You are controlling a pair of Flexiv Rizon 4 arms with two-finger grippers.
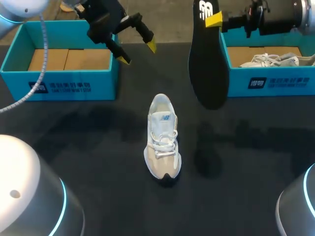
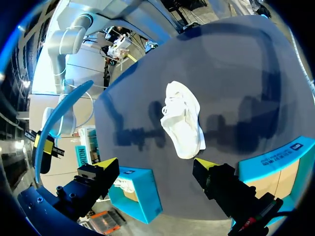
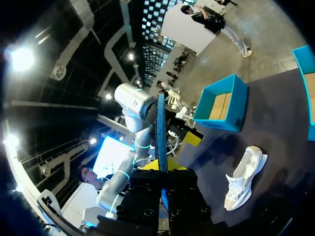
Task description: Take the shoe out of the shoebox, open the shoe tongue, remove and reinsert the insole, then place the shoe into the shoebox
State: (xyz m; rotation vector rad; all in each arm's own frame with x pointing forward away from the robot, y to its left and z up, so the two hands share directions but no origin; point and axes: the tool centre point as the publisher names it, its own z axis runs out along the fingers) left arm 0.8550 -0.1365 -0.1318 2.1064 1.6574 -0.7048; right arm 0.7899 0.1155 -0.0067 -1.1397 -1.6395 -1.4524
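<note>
Two end effectors show: the left end effector [image 1: 138, 53] hangs with its yellow-tipped fingers apart and nothing between them, just off the right corner of the left box [image 1: 59, 78], its arm coming in from the far left. The right end effector [image 1: 212, 19] is clamped on the one insole [image 1: 207, 64], which hangs lengthwise above the counter [image 1: 88, 147], beside the right box [image 1: 275, 81]; that arm reaches in level from the far right. Of two shoes, one shoe [image 1: 162, 137] stands mid-counter, toe toward the near edge, and the second shoe [image 1: 268, 60] lies in the right box.
</note>
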